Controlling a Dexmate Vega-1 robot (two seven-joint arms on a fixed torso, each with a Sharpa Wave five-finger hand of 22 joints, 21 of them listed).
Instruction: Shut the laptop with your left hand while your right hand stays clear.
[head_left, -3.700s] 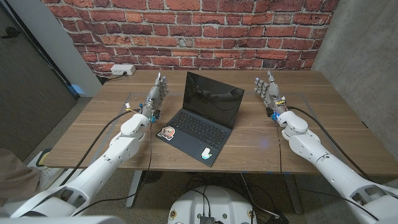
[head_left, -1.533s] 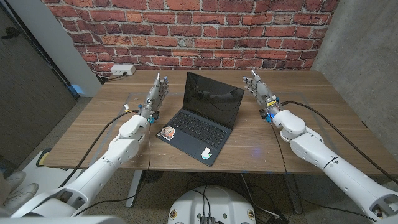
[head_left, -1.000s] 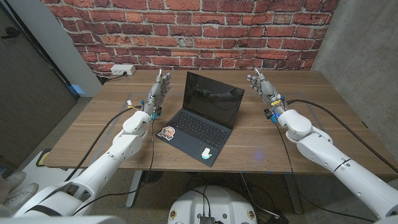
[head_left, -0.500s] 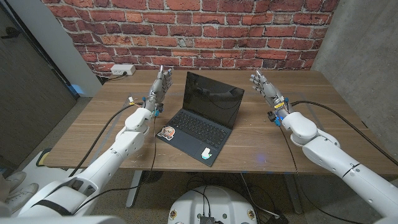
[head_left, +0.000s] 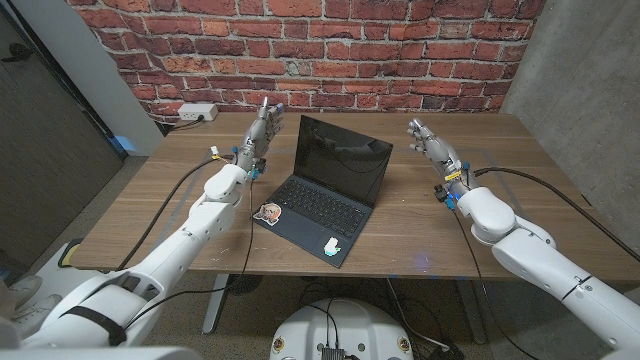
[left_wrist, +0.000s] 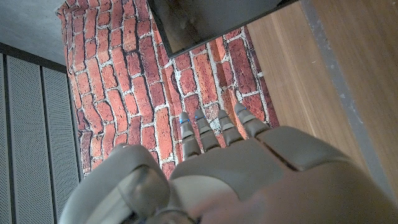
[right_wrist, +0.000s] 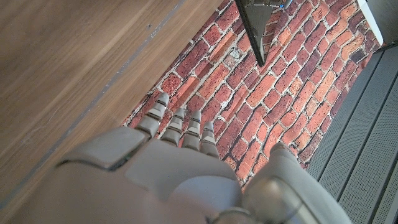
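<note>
A slim dark laptop (head_left: 325, 190) sits open near the middle of the wood-grain worktop (head_left: 150, 205), its glossy black screen upright and tilted back, two small stickers on the matte palm rest. The left hand (head_left: 262, 130), grey and segmented, is raised just beside the screen's left edge, its fingers (left_wrist: 211, 130) straight, slightly apart and holding nothing. The right hand (head_left: 432, 147) hovers well apart on the laptop's other side, its fingers (right_wrist: 180, 127) likewise extended and empty. Smooth white arm shells trail black cables. Behind the worktop rises a rough red brick wall (head_left: 330, 50) with a white power strip (head_left: 197, 111) at its foot.
</note>
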